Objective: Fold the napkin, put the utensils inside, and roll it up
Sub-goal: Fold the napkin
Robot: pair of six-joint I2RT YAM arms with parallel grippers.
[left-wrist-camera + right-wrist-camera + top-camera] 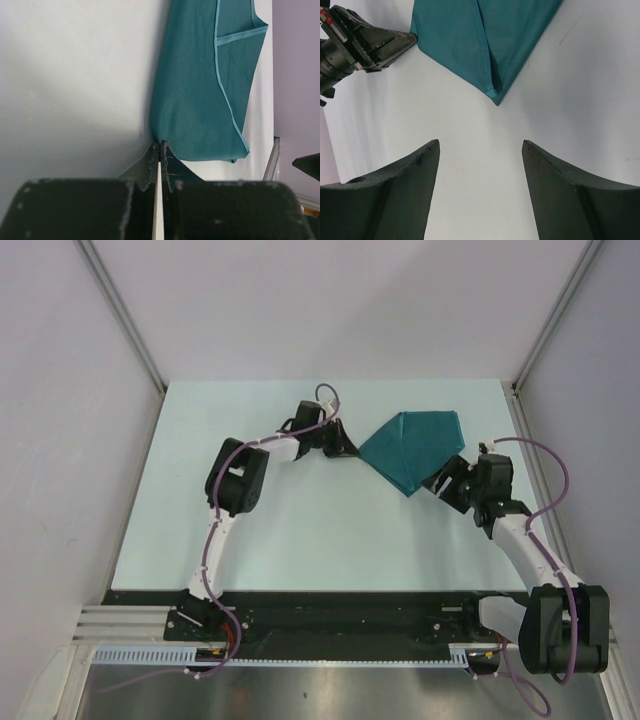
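The left fingers (pixel 146 167) are pressing together, their tips meeting right on the nearest corner of the napkin (pixel 200 90). As far as the wrist view is showing, they are pinching that corner's edge low against the desk (pixel 75 75). The right fingers (pixel 395 190) are standing spread and holding nothing, hovering over bare desk just short of another corner of the cloth.

The napkin is lying flat toward the far right of the desk, between the two arms. It is already doubled over into a kite-like shape, with hemmed layers showing one over another.

By my judgement the folding step is in hand, and the left side is taking a corner ahead of a further fold. The next move is calling for dragging the whole cloth a little to the left by that corner.

The fork is not showing in any view, so its place cannot be told. No container is appearing anywhere either.
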